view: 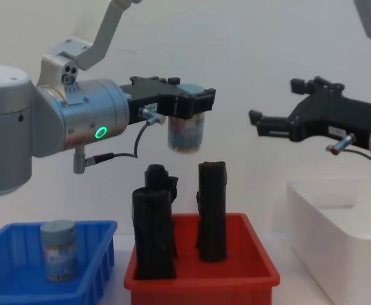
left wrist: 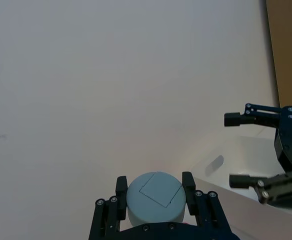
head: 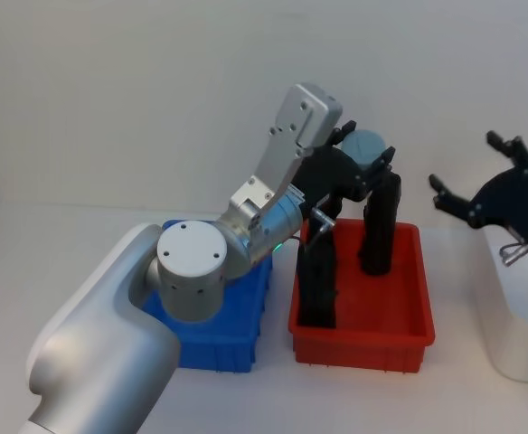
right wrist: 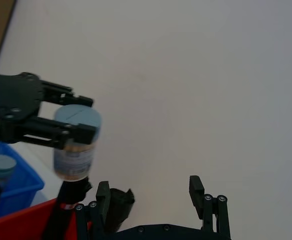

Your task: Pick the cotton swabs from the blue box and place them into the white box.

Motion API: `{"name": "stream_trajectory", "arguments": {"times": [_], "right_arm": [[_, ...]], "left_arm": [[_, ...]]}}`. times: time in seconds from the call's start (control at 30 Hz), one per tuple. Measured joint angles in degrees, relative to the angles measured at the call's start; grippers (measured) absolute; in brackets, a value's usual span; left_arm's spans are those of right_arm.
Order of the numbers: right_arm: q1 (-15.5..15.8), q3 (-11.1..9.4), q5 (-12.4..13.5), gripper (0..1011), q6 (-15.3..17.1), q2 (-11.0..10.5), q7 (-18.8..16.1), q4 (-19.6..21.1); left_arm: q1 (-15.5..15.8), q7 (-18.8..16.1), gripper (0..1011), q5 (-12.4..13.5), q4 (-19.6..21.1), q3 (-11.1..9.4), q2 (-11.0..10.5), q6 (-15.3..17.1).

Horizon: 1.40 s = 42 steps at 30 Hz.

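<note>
My left gripper (view: 199,105) is shut on a cotton swab tub (view: 185,133), a clear cylinder with a grey-blue lid (left wrist: 155,196). It holds the tub in the air above the red bin, between the blue box (view: 100,279) and the white box (view: 338,235). Another tub of cotton swabs (view: 58,251) stands upright in the blue box. My right gripper (view: 276,101) hangs open and empty above the white box, facing the held tub (right wrist: 75,145) with a gap between them.
A red bin (view: 198,281) sits between the blue and white boxes. Three tall black rolls (view: 154,232) (view: 212,210) stand in it, their tops just below the held tub. The left arm's silver body (head: 192,262) covers much of the blue box (head: 241,348) in the head view.
</note>
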State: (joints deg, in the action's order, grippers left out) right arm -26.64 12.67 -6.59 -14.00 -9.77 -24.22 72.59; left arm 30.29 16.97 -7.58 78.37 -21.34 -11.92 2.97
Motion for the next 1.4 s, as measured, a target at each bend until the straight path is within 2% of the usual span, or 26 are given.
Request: {"name": "stream_trajectory", "arguments": {"times": [0.2, 0.3, 0.53, 0.73, 0.83, 1.07, 1.4], "right_arm": [[0.21, 0.44, -1.84, 1001, 0.60, -0.59, -4.97, 0.85], [0.33, 0.76, -3.40, 1002, 1.24, -1.10, -8.58, 1.46], [0.49, 1.18, -6.22, 1001, 2.71, -2.05, -13.86, 2.49], [0.63, 1.50, -7.31, 1001, 4.06, -2.57, -16.87, 3.29], [0.82, 1.76, -6.95, 1001, 5.21, -2.69, -18.33, 3.79], [1.10, 2.22, -5.02, 1001, 6.90, -2.58, -19.11, 4.31], [1.58, 2.84, -0.83, 1002, 8.62, -1.90, -16.52, 4.72]], "left_arm": [[0.01, -0.85, 670, 0.66, -0.06, -0.07, 0.06, -0.01], [-0.11, -1.48, 670, 1.01, -0.02, 0.01, -0.09, -0.14], [-0.25, -2.32, 670, 1.63, 0.19, 0.46, -0.49, -0.62], [-0.14, -2.37, 670, 1.42, 0.06, 0.69, -0.54, -1.48], [-0.02, -2.12, 670, 0.62, -0.36, 0.69, -0.32, -2.30], [0.04, -1.14, 670, -1.49, -1.47, 0.30, 0.35, -4.08], [-1.05, -0.83, 670, -3.90, -2.17, -0.48, 0.86, -5.35]]}}
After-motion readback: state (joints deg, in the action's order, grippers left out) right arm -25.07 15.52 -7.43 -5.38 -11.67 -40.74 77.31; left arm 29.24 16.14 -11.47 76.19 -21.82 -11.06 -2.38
